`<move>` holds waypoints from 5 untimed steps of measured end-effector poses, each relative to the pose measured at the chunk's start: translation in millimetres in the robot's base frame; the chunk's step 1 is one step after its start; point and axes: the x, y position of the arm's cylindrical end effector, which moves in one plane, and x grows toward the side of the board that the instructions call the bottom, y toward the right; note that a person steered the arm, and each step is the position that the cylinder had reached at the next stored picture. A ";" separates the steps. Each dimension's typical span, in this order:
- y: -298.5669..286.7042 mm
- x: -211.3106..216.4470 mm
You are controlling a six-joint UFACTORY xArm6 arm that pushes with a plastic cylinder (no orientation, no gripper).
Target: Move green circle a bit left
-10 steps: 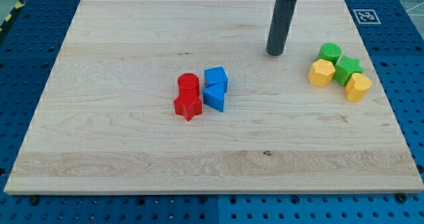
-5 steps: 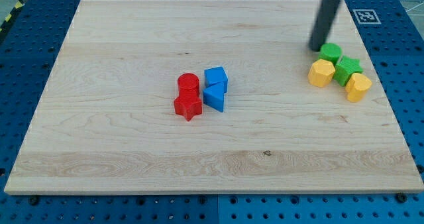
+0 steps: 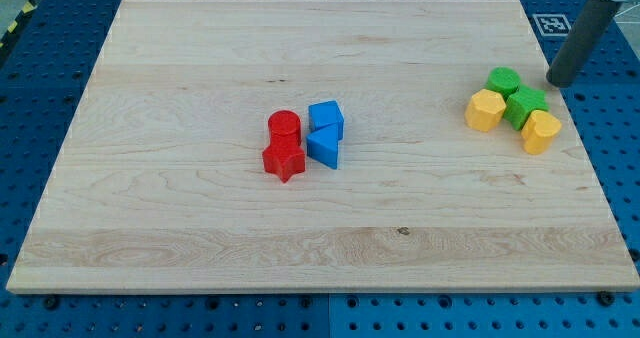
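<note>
The green circle [image 3: 502,80] sits near the board's right edge, at the top of a tight cluster. It touches a yellow block [image 3: 485,110] below-left and a green star [image 3: 526,105] below-right. Another yellow block [image 3: 541,131] lies at the cluster's lower right. My tip [image 3: 560,81] stands just off the board's right edge, to the right of the green circle and apart from it, level with it.
A red cylinder [image 3: 284,127], a red star [image 3: 284,161], a blue cube [image 3: 326,117] and a blue triangular block [image 3: 324,146] are grouped at the board's middle. A fiducial tag [image 3: 552,24] lies at the top right corner.
My tip has moved steadily rightward, from left of the green circle, past its top, to its right side off the board edge. The green circle has shifted slightly right; the other blocks have not moved.
</note>
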 end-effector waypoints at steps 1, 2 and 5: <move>-23.3 3.1; -46.9 6.5; -107.8 12.8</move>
